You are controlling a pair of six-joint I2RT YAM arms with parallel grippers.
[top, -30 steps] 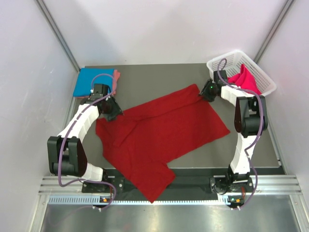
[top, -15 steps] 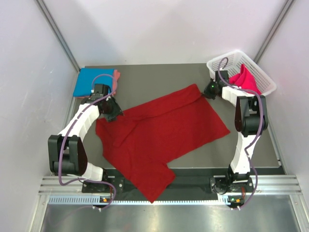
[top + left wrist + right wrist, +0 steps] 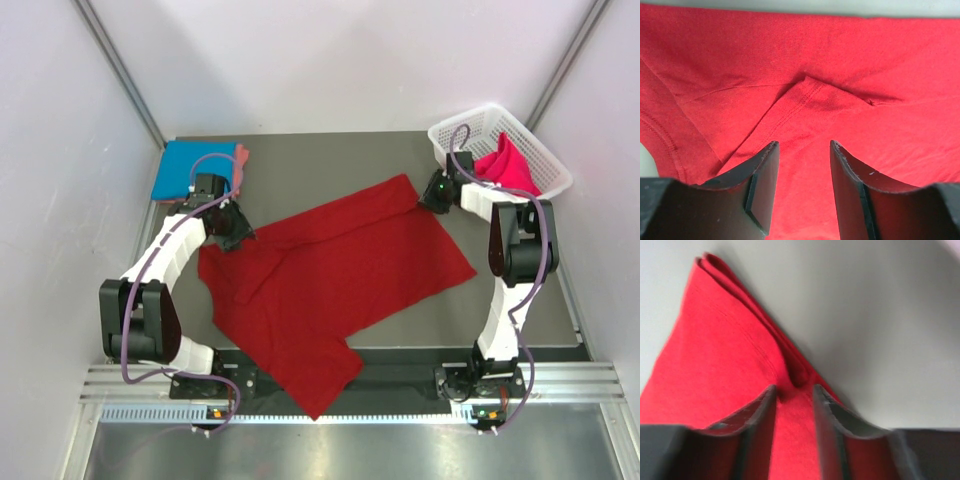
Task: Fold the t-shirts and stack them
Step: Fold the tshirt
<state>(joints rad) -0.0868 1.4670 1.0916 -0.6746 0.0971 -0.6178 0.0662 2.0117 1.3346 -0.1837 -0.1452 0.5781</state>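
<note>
The dark red t-shirt (image 3: 340,270) is spread over the middle of the tabletop (image 3: 320,160); it is judged soft and limp, best pinched at a hem corner. The left gripper (image 3: 803,145) and right gripper (image 3: 793,388) are parted over it

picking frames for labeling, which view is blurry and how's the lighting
Right wrist view: soft and smeared, the dark red shirt and the right gripper lack crisp outlines. Left wrist view: sharp, stitching readable, the left gripper dark in the foreground. Top external view: crisp, even light, soft shadows, mild sheen on the metal plate.
</note>
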